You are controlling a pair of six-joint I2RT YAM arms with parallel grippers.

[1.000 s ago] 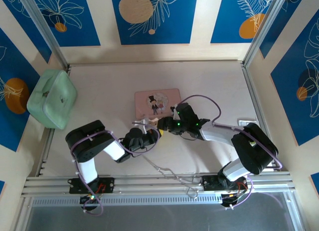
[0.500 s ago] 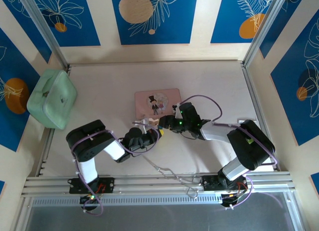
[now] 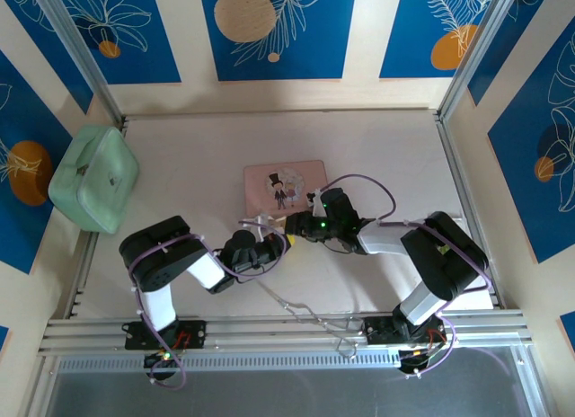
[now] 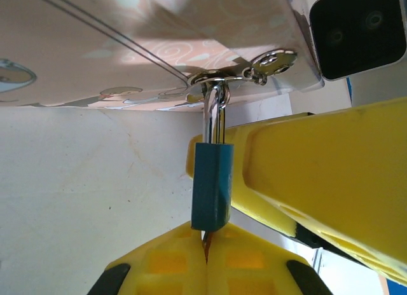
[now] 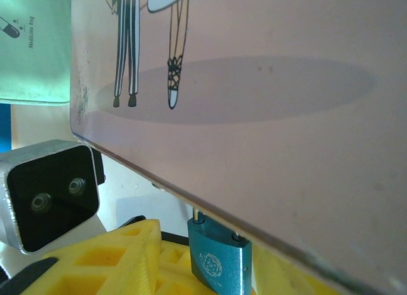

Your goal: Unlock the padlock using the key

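At left gripper (image 4: 205, 260): clenched on thin sliver, likely key (image 4: 205, 243), beneath padlock (image 4: 211, 184) hanging from pink tin (image 4: 127, 53). At right gripper (image 3: 295, 223): beside padlock, grip indeterminable. Not yet unlocked; key turn outstanding.

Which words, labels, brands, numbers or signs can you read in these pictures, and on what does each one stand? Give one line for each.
"Medicine bag": printed on the mint-green bag, beside a small pill-like symbol.
Too small to read: a round emblem, with a tiny mark under it, on the blue body of the padlock.
No words seen: the pink tin carries a drawn couple.
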